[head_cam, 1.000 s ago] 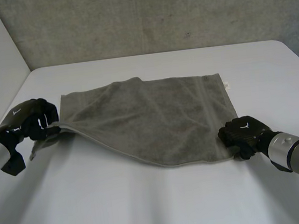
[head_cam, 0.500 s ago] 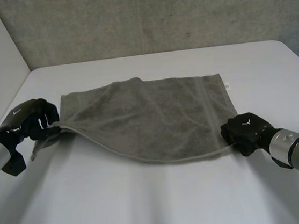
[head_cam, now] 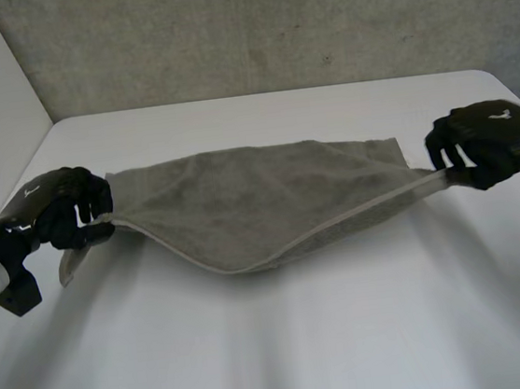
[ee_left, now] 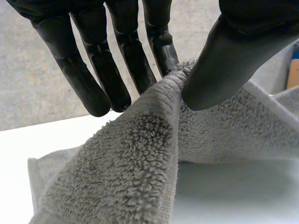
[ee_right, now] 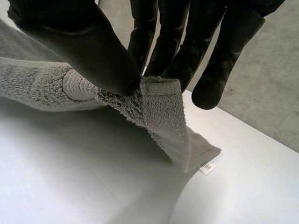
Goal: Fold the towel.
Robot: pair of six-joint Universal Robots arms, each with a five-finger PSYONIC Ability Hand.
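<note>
A grey towel (head_cam: 252,205) is stretched across the white table (head_cam: 277,343), its near edge lifted and sagging in the middle between both hands. My left hand (head_cam: 64,209) pinches the near left corner; in the left wrist view the thumb (ee_left: 233,60) presses the towel (ee_left: 135,168) against the fingers (ee_left: 159,56). My right hand (head_cam: 484,143) is raised above the table at the right and pinches the near right corner; in the right wrist view its thumb (ee_right: 84,51) clamps the towel (ee_right: 159,112) against the fingers (ee_right: 177,51). The far edge lies on the table.
A small white label (ee_right: 206,167) sticks out at the towel's far right corner. A grey wall (head_cam: 260,25) rises behind the table's far edge. Bare table surface lies in front of the towel.
My right hand has closed on the near right corner and lifted it up and toward the far right. The near edge rose off the table. The left hand stayed in place.
</note>
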